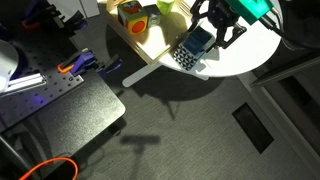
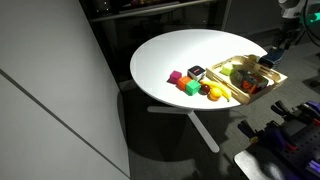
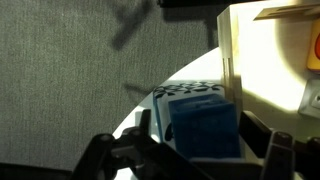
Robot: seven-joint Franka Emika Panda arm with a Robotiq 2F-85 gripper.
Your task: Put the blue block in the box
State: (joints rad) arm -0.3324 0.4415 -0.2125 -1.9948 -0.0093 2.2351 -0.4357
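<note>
The blue block (image 3: 205, 125) sits between my gripper's (image 3: 210, 152) fingers in the wrist view, and the gripper is still open around it. In both exterior views the gripper (image 1: 204, 42) (image 2: 268, 60) is around the blue block (image 1: 200, 37) (image 2: 267, 61) at one end of the box (image 1: 140, 42) (image 2: 228, 88), a shallow light-wood tray on the round white table (image 2: 170, 50). The box wall (image 3: 228, 50) stands just behind the block. A black-and-white patterned box is under the block. I cannot tell whether the block touches it.
Several coloured toys lie in the box (image 2: 245, 78), among them a green block (image 1: 131, 12). Pink (image 2: 175, 77) and green (image 2: 190, 87) blocks stand on the table beside it. The table edge (image 1: 215, 72) is close. A black workbench (image 1: 60, 100) stands on the floor.
</note>
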